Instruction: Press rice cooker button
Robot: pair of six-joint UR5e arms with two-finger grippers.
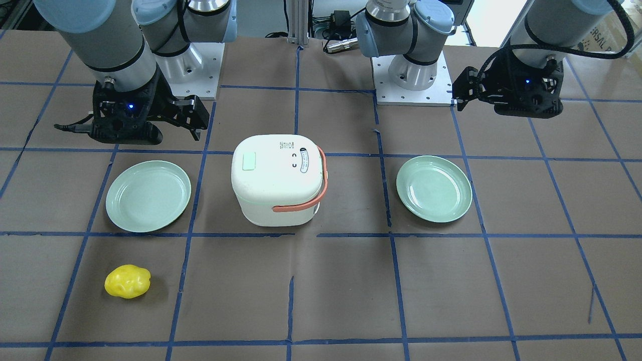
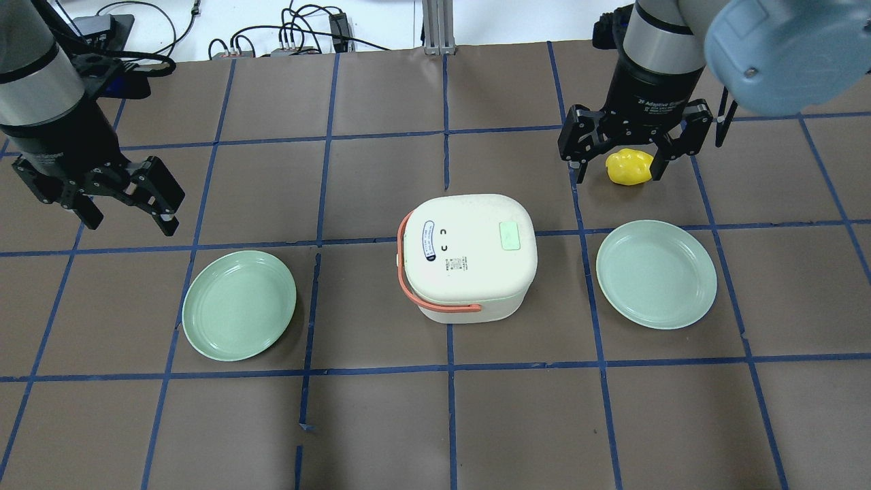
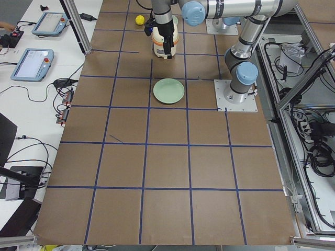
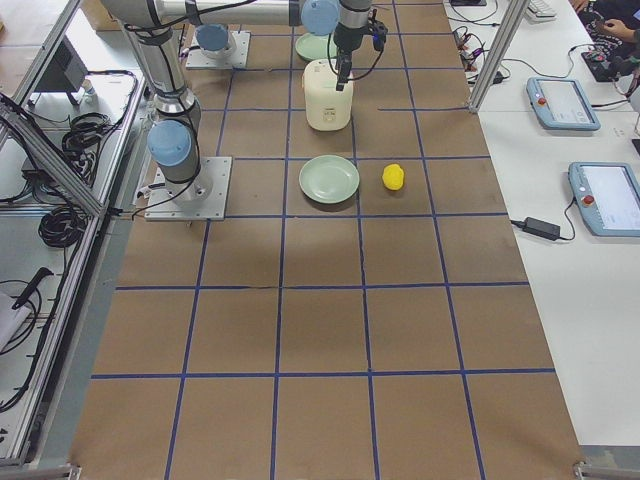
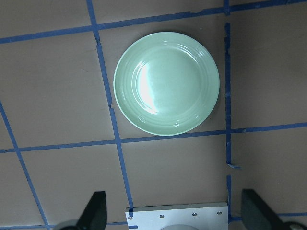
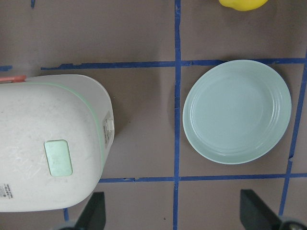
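The white rice cooker point(image 2: 466, 255) stands at the table's middle with its lid shut. Its coral strap handle point(image 2: 406, 286) lies to one side. A mint-green button point(image 2: 510, 237) sits on the lid and also shows in the front view point(image 1: 249, 161) and the right wrist view point(image 6: 58, 157). My left gripper point(image 2: 128, 212) hangs open and empty, well left of the cooker, above the table. My right gripper point(image 2: 619, 178) hangs open and empty, to the right of the cooker and beyond it. Its open fingers point(image 6: 93, 211) are to the cooker's right, high above the table.
One mint-green plate point(image 2: 239, 305) lies left of the cooker, below the left wrist camera point(image 5: 166, 83). Another plate point(image 2: 656, 273) lies to the right of the cooker point(image 6: 237, 111). A yellow lemon-like fruit point(image 2: 629, 167) lies on the table beyond the right plate point(image 1: 127, 281).
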